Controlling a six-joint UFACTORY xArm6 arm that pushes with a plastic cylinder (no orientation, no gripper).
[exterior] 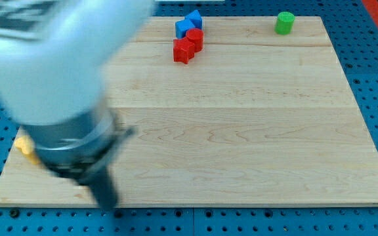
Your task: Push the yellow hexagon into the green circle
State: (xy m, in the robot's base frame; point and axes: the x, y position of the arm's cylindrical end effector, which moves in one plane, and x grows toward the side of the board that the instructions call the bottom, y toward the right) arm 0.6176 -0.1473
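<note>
A yellow block (23, 146), mostly hidden behind the arm so its shape cannot be made out, sits at the left edge of the wooden board (241, 131). The green circle block (284, 23) stands far off at the board's top right. The arm's large blurred body fills the view's left. My tip (108, 203) is near the board's bottom edge, below and to the right of the yellow block and apart from it.
Two blue blocks (189, 25) and two red blocks (188, 46) cluster at the board's top centre. The board lies on a blue perforated table (373, 78).
</note>
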